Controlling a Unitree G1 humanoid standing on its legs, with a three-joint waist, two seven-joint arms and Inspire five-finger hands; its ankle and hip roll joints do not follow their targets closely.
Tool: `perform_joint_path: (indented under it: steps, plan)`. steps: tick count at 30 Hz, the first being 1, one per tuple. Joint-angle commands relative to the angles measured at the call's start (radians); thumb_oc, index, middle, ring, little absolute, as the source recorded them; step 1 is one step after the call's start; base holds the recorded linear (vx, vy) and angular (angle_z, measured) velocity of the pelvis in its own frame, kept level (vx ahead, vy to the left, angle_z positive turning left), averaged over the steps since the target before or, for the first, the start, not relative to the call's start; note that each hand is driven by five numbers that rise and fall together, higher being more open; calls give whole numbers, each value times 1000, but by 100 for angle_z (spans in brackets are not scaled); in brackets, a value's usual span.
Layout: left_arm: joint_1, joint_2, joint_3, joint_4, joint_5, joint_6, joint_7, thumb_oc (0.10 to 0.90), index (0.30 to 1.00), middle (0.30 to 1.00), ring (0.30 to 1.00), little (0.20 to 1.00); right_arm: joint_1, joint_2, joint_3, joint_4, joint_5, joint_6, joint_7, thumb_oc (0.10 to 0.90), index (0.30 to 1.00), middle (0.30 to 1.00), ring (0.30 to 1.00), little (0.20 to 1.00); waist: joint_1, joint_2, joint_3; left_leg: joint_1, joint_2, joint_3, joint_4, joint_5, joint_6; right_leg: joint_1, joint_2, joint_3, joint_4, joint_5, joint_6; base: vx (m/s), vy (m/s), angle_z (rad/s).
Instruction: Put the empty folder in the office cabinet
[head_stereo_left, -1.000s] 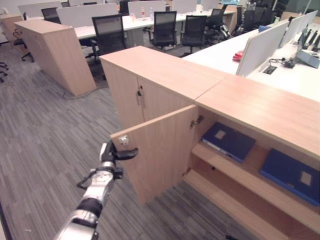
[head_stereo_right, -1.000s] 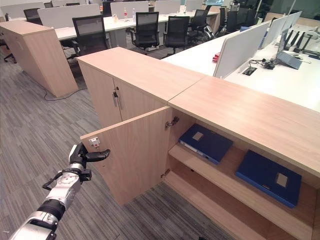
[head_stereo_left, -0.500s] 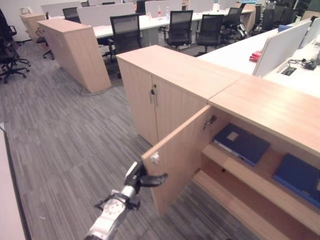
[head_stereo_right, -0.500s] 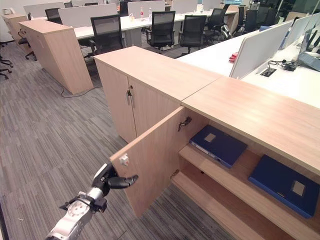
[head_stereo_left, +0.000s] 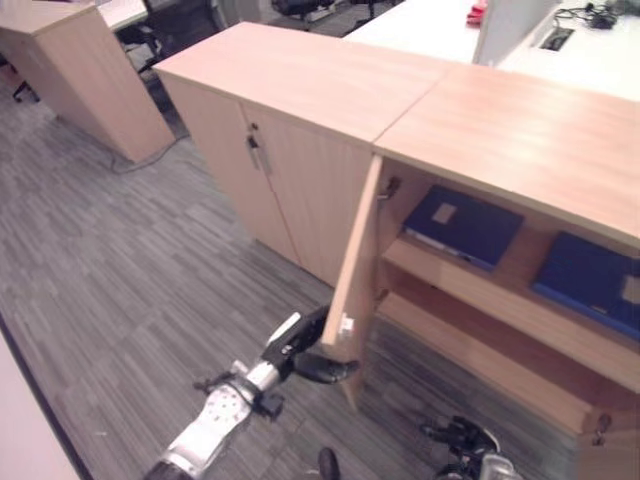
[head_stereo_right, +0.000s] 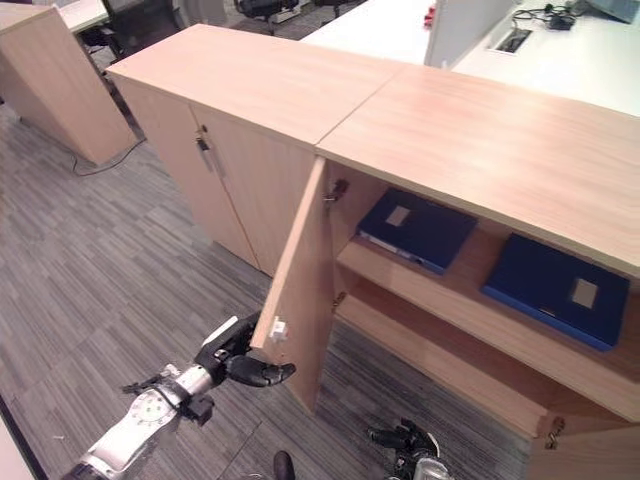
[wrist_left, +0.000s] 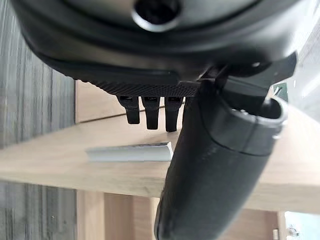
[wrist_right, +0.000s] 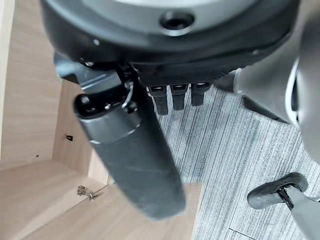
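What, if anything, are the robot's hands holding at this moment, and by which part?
The left hand is open beside the open cabinet door's free edge, not gripping it. The right hand, low by the floor, holds nothing.

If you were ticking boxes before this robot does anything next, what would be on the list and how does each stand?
1. Cabinet door swung wide open: ok.
2. Left hand at the door's free edge: ok; its fingers do not grip it.
3. Folders in the cabinet: ok, two blue folders lie flat on the upper shelf.
4. Lower shelf free for more: ok.
5. Right hand low by the floor, holding anything: no.
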Motion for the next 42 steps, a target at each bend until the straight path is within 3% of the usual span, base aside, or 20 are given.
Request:
perform_joint_path:
  steps: [1, 7, 10, 13, 15, 18, 19, 20, 21, 23, 29, 33, 42]
  plan:
    - [-151, -127, -21, -125, -39, -93, -57, 800, 900, 900, 900, 900, -6, -34, 26, 6, -6, -20, 4, 800, 900, 900, 900, 900, -65, 32, -53, -7, -18, -29, 9, -105, -9, 25, 75, 103, -89, -41, 23, 19, -143, -56]
    - [-147, -184, -27, -109, -83, -80, -68, 800, 900, 900, 900, 900, -7, -76, 40, -8, -26, -22, 6, 800, 900, 900, 900, 900, -121, 66, -38, 9, 25, 5, 25, -80, -45, 64, 142, 165, -173, -44, -6, 4, -130, -32]
    - [-154, -205, -33, -95, -88, -72, -68, 800, 900, 900, 900, 900, -4, -103, 22, -6, -20, -24, 5, 800, 900, 900, 900, 900, -157, 66, -16, -11, 73, 29, 146, -93, -78, 85, 173, 201, -197, -66, -28, 2, -167, -27]
    - [-151, -223, -31, -77, -98, -71, -62, 800, 900, 900, 900, 900, 8, -123, 7, 1, -4, -28, -4, 800, 900, 900, 900, 900, -174, 54, 7, -48, 148, 35, 274, -51, -110, 121, 205, 243, -226, -92, -55, 12, -172, -37]
    - [-144, -234, -28, -66, -103, -73, -46, 800, 900, 900, 900, 900, 5, -139, 1, 3, 0, -25, -12, 800, 900, 900, 900, 900, -168, 49, 18, -62, 144, -39, 309, -21, -110, 118, 215, 277, -226, -97, -62, 26, -54, -38]
    - [-131, -245, -20, -60, -107, -77, -22, 800, 900, 900, 900, 900, 7, -154, -11, 20, 5, -19, -22, 800, 900, 900, 900, 900, -129, 34, 11, -106, 45, -224, 219, -84, -77, 105, 212, 350, -222, -100, -51, 149, -23, -82]
    - [-128, -246, -16, -54, -105, -82, -14, 800, 900, 900, 900, 900, 7, -158, -10, 22, 3, -18, -22, 800, 900, 900, 900, 900, -118, 34, 10, -110, 18, -285, 175, -85, -75, 104, 220, 377, -224, -100, -48, 98, -13, -68]
    - [-128, -246, -16, -54, -105, -82, -14, 800, 900, 900, 900, 900, 7, -158, -10, 22, 3, -18, -22, 800, 900, 900, 900, 900, -118, 34, 9, -110, 18, -285, 174, -84, -75, 103, 220, 377, -224, -100, -48, 179, -16, -121]
    - [-116, -241, -4, -58, -96, -86, -4, 800, 900, 900, 900, 900, 9, -165, -15, 36, -11, -17, -30, 800, 900, 900, 900, 900, -86, 29, 12, -158, -51, -420, 130, -57, -74, 107, 229, 422, -222, -96, -53, 158, -50, -156]
    - [-111, -231, 13, -61, -96, -95, -1, 800, 900, 900, 900, 900, 10, -160, -17, 44, -17, -18, -30, 800, 900, 900, 900, 900, -87, 26, 10, -146, -66, -475, 82, -52, -69, 97, 250, 470, -223, -93, -53, 122, -54, -138]
    - [-101, -204, 76, -91, -94, -94, 40, 800, 900, 900, 900, 900, 54, -77, 5, 23, -9, -16, -23, 800, 900, 900, 900, 900, -126, 21, -44, -37, -53, -398, -5, -48, -34, 93, 262, 553, -223, -62, -52, 112, 51, -66]
    - [-116, -198, 133, -139, -113, -104, 65, 800, 900, 900, 900, 900, 69, -42, 28, 14, -25, -9, -12, 800, 900, 900, 900, 900, -140, 13, -62, -5, -58, -350, -5, -75, -20, 105, 250, 564, -225, -58, -42, 81, 42, -91]
    - [-148, -193, 252, -148, -96, -116, 135, 800, 900, 900, 900, 900, 84, -36, 15, 20, -34, -1, -9, 800, 900, 900, 900, 900, -146, 1, -83, 22, -63, -330, -5, -108, -14, 127, 228, 544, -231, -63, -28, 24, 10, -3]
